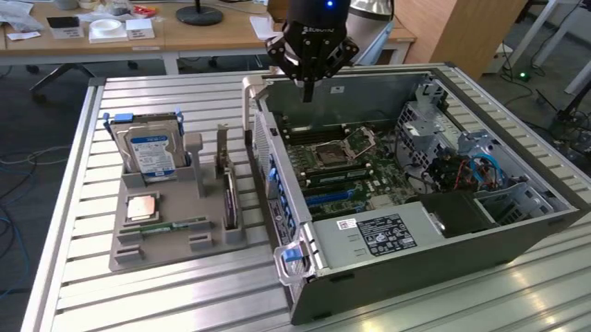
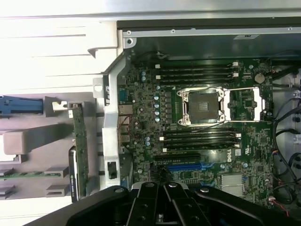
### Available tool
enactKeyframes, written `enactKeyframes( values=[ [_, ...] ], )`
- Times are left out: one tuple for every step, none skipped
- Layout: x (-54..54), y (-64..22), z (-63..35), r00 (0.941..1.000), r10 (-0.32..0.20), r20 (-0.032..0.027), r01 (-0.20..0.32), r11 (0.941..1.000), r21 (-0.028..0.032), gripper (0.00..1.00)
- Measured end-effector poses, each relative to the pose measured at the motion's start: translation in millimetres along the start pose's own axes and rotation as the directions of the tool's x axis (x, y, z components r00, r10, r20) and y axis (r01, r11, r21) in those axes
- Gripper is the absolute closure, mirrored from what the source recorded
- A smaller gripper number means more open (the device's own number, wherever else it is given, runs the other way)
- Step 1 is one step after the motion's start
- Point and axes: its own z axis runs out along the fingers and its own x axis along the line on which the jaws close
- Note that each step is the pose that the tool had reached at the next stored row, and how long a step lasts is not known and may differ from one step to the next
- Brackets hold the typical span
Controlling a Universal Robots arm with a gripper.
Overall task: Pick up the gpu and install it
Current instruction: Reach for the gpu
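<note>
Exterior view: slatted metal table [image 1: 138, 297] amid wooden desks [image 1: 207, 36], gripper [image 1: 308, 95] pinched together, empty, over the open computer case [image 1: 397, 271].

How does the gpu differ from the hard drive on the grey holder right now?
The hard drive is a thick silver block with a blue-white label; the gpu is a thin card. The hard drive sits at the far end of the grey holder; the gpu stands along the edge nearest the computer case. Both stand upright in slots, outside the case.
</note>
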Motion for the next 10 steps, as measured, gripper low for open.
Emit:
enactKeyframes(
  values=[
    [2.1,-0.1,0.0,1.0,0.0,0.0,0.0,1.0,0.0,0.89],
    [4.1,-0.3,-0.1,1.0,0.0,0.0,0.0,1.0,0.0,0.89],
    [6.1,-0.5,-0.2,1.0,0.0,0.0,0.0,1.0,0.0,0.89],
    [8.2,-0.6,-0.1,1.0,0.0,0.0001,0.0,1.0,-0.0001,0.89],
    [10.2,-0.7,-0.2,1.0,0.0,0.0,0.0,1.0,0.0,0.89],
    [12.4,-0.9,-0.2,1.0,0.0,0.0,0.0,1.0,0.0,0.89],
    [14.3,-1.1,-0.3,1.0,0.0,0.0,0.0,1.0,0.0,0.89],
    [16.2,-1.2,-0.3,1.0,0.0,0.0,0.0,1.0,0.0,0.89],
    [18.1,-1.3,-0.3,1.0,0.0,0.0,0.0,1.0,0.0,0.89],
    [19.8,-1.5,-0.4,1.0,0.0,0.0,0.0,1.0,0.0,0.89]
  ],
)
